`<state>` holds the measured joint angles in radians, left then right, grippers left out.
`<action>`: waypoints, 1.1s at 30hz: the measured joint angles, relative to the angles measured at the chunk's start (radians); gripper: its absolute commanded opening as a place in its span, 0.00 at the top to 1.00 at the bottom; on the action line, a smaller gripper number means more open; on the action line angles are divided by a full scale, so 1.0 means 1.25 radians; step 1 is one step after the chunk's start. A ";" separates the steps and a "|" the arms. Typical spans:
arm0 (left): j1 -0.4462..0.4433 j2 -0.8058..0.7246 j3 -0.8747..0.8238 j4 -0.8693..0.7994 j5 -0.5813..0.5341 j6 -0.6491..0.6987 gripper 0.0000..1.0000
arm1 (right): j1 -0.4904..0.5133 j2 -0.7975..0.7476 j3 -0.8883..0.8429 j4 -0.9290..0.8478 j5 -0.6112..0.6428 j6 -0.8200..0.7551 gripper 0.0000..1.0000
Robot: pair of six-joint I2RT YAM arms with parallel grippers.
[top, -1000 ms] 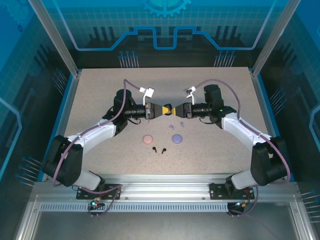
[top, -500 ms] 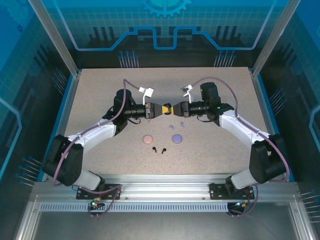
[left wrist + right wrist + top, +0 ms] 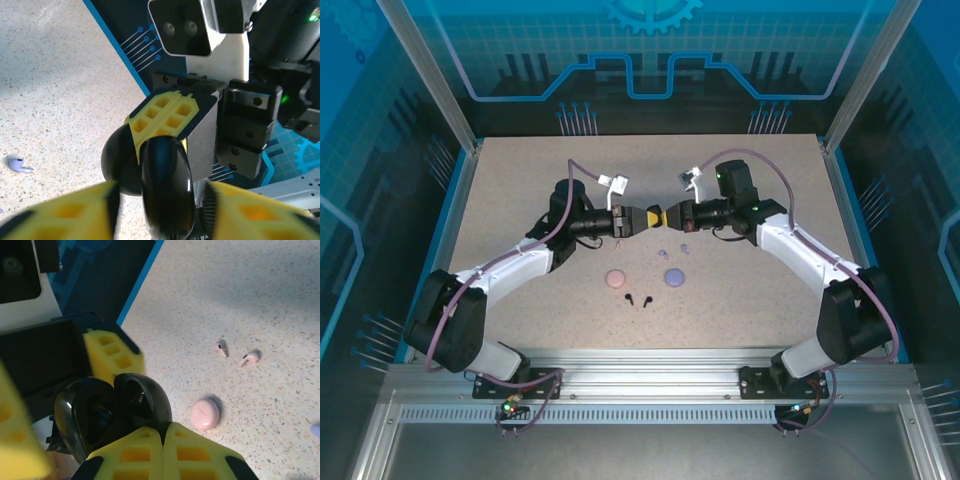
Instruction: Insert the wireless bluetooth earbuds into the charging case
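A glossy black round charging case (image 3: 167, 190), hinged open, is held clear of the speckled beige table (image 3: 520, 190). It is between the opened yellow fingers of the left gripper (image 3: 640, 218), while the right gripper (image 3: 162, 440) is pinched onto its rim. A pair of tiny black stemmed earbuds (image 3: 630, 297) is seen on the table at 6 o'clock from the jaws, well apart from them.

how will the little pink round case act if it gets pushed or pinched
The pink case looks small and smooth, so it is probably light and would slide or spin on the table rather than tip. Its rounded edge may squirt out of a tool pinching it off-centre. It lies flat, so rolling seems unlikely.
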<state>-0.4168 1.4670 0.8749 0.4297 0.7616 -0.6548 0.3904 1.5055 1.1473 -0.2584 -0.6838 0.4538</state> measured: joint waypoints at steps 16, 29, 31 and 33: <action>0.050 0.021 0.308 -0.468 0.032 0.324 0.19 | -0.015 0.071 0.220 -0.282 0.131 -0.334 1.00; 0.051 0.223 0.562 -0.958 0.151 0.635 0.46 | -0.014 0.075 0.245 -0.417 0.127 -0.500 1.00; 0.051 0.248 0.592 -0.996 0.169 0.659 0.47 | -0.010 0.075 0.256 -0.429 0.126 -0.509 1.00; 0.051 0.266 0.613 -1.025 0.182 0.678 0.48 | -0.003 0.075 0.268 -0.437 0.125 -0.514 1.00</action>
<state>-0.3534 1.7992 1.6409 -0.8513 0.9897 0.1921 0.3862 1.5997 1.4826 -0.8043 -0.5270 -0.1890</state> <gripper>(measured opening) 0.528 0.049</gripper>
